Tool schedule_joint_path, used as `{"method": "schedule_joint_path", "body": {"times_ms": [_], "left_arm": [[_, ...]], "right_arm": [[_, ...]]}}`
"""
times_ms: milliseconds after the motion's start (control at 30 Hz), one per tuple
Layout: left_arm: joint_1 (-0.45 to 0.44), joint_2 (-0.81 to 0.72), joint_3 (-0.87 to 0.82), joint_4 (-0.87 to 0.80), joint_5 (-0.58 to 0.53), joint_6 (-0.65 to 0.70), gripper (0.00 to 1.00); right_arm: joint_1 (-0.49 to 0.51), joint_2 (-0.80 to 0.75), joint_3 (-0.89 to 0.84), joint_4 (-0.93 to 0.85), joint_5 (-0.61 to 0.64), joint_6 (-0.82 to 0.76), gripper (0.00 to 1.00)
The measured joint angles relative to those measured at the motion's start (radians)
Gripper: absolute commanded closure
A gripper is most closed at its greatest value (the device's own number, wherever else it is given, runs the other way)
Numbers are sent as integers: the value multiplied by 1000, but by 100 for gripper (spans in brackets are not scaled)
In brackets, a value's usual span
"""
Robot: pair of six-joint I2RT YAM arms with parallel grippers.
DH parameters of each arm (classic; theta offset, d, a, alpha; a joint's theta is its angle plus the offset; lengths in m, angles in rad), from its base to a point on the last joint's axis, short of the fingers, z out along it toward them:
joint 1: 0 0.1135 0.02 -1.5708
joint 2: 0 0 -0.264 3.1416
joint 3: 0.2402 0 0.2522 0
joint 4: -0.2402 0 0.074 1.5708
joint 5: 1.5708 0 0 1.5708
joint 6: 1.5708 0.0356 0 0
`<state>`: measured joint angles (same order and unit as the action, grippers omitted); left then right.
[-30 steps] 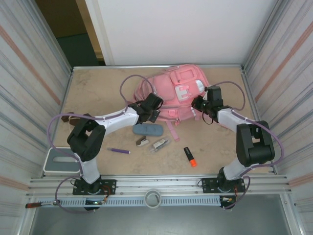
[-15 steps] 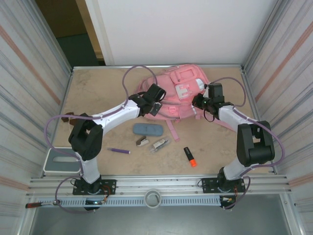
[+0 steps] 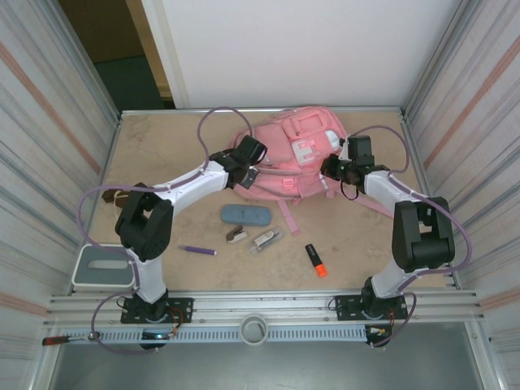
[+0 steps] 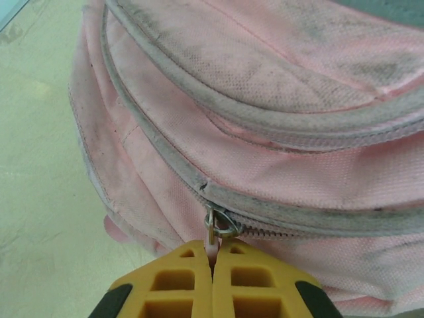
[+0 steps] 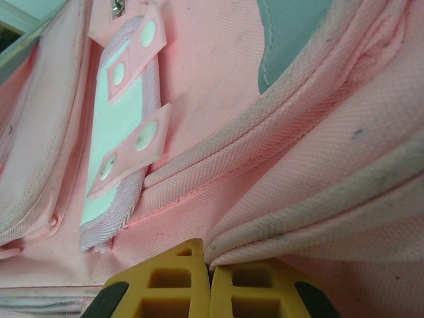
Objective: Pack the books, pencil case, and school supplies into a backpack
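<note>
The pink backpack (image 3: pixel 301 146) lies at the far middle of the counter (image 3: pixel 154 146), with both arms reaching to it. The left pincer (image 4: pixel 212 255), pressed together, pinches a metal zip pull (image 4: pixel 212 233) on the bag's side. The right pincer (image 5: pixel 209 257), likewise pressed together, nips a fold of its fabric. Nearer the arms, the pencil case (image 3: pixel 245 215), purple pen (image 3: pixel 197 250) and highlighter (image 3: pixel 315 260) lie loose on the counter.

The left arm (image 3: pixel 191 185) and right arm (image 3: pixel 383 189) have white links between chunky black joints, each trailed by a looping purple cable (image 3: pixel 223 110). Their bases (image 3: pixel 154 310) are black plates. The fingers (image 4: pixel 202 285) are yellow-orange, with square cut-outs and black outer corners.
</note>
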<state>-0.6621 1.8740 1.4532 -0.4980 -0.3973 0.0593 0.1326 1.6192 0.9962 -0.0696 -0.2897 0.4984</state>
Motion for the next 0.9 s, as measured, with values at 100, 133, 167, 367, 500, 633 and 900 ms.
{"method": "schedule_joint_path", "body": {"times_ms": [100, 133, 167, 367, 500, 633, 900], "left_arm": [[-4, 0, 0, 0, 42, -4, 100], [-8, 0, 0, 0, 55, -5, 100], [-12, 0, 0, 0, 62, -7, 100], [-60, 14, 68, -38, 90, -14, 100], [-82, 63, 175, -73, 105, -27, 100], [-113, 118, 244, -69, 157, -37, 100], [-161, 147, 261, -15, 222, -37, 100]], "right_arm": [[-5, 10, 21, -16, -3, -6, 100], [-9, 16, 30, -22, -4, -6, 100], [-12, 20, 37, -27, -3, -6, 100], [-33, 65, 128, -92, 5, -8, 83], [-48, 112, 241, -156, 22, -11, 64], [-55, 100, 271, -183, 20, -12, 52], [7, -159, -25, -100, -57, 76, 33]]}}
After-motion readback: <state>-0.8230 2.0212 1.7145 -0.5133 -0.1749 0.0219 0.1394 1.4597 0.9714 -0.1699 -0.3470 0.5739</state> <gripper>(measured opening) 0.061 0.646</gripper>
